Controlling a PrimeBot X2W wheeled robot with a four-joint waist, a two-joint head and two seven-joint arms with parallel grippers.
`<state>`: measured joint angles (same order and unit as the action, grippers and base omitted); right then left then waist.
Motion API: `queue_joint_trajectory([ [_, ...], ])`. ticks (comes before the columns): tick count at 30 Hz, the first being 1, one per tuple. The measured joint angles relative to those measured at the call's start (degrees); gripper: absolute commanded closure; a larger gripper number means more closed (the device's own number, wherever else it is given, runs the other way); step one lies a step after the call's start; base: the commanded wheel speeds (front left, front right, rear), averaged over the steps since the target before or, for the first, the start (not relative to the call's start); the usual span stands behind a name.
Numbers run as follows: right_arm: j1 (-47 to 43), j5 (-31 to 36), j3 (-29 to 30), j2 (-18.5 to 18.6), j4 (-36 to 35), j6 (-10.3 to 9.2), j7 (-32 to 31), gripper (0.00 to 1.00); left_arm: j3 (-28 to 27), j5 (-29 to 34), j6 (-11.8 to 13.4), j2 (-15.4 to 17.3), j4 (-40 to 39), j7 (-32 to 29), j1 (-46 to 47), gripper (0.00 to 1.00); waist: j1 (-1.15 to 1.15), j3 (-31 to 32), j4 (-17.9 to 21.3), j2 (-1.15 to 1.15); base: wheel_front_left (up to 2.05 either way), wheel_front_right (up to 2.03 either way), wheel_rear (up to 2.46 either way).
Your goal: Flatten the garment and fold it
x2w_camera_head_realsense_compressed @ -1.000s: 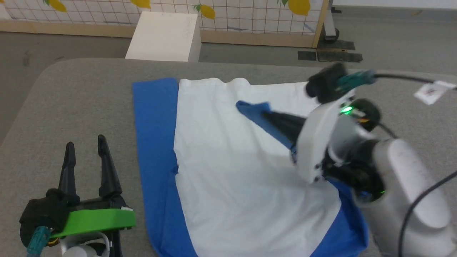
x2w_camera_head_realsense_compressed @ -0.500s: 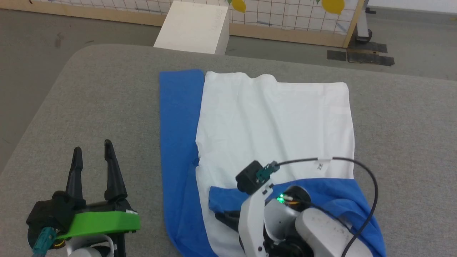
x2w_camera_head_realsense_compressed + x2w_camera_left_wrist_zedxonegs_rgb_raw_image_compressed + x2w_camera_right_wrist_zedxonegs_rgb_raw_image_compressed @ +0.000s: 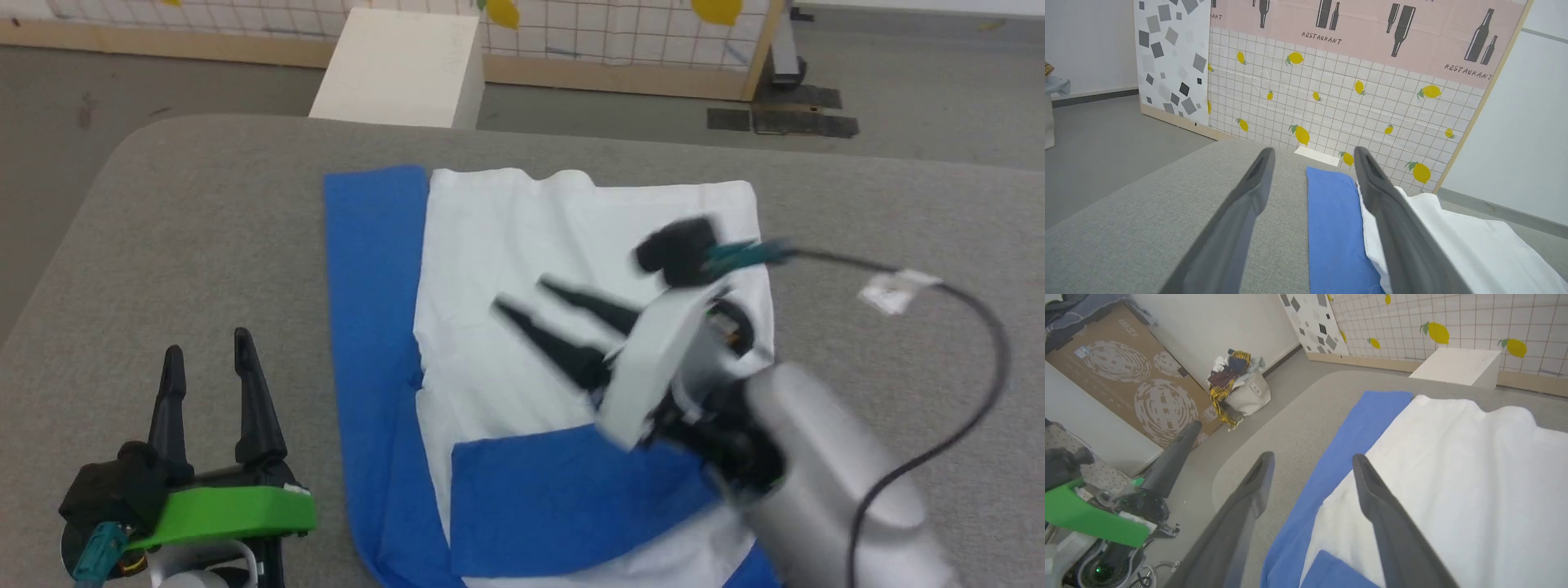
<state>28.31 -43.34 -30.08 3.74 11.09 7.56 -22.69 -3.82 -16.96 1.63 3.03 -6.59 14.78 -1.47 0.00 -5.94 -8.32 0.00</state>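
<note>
Grey felt covers the table [image 3: 204,212], and the garment [image 3: 531,245] lies flat across its middle, white body up. One blue strip [image 3: 371,286] runs straight along the side nearer the robot's left, and a blue flap [image 3: 563,498] is folded over the white at the near edge. From the head camera, the right gripper [image 3: 521,294] hangs over the white body, its two dark fingers spread wide with nothing between them; whether the tips touch the cloth cannot be told. The left gripper [image 3: 206,343] sits at the near left over bare felt, near the blue strip, fingers likewise apart and empty. Beyond the table's far edge a white box [image 3: 396,69] stands on the floor.

The left wrist camera looks low along the felt and gives far more of the backdrop than the head camera's thin strip: a lemon-printed panel [image 3: 1331,102] with a pink band of bottles marked RESTAURANT above it. The right wrist camera adds the room's side: a large cardboard box [image 3: 1122,375] against the wall, a pale bag [image 3: 1245,392] heaped with clothes, and the left gripper's green mount [image 3: 1090,518] at its lower left
</note>
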Motion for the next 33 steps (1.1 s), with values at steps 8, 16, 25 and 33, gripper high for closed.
queue_joint_trajectory([
  [8, -0.4, 5.4, 23.6, 4.1, -3.0, 0.0, 3.6, 0.0, -0.1, 0.0, -0.1, 0.0, 0.9, 0.0, -0.5, 0.0, 0.0, 1.2, 3.2, 0.0, 0.0, 0.0, 0.0],
  [16, -5.9, 11.6, 38.3, 3.6, -4.9, -0.01, 2.4, 0.0, 0.6, -1.4, 0.0, 0.0, 3.2, 0.0, 0.0, 0.0, 0.0, 0.2, 5.3, 0.0, 0.0, 0.0, 0.0],
  [25, -6.6, 16.6, 47.8, 3.4, -12.1, 0.0, -1.7, 0.0, 0.7, -6.5, -2.7, 6.0, 13.7, -15.0, 23.4, 0.0, 0.0, -6.1, 5.6, 0.0, 0.0, 0.0, 0.0],
  [33, -2.6, 17.3, 47.6, 4.5, -16.6, 0.0, -4.4, 0.0, -2.0, -9.3, -0.3, 16.6, 25.3, -37.7, 46.2, 0.0, 0.01, -15.3, 6.6, 0.0, 0.0, 0.0, 0.0],
])
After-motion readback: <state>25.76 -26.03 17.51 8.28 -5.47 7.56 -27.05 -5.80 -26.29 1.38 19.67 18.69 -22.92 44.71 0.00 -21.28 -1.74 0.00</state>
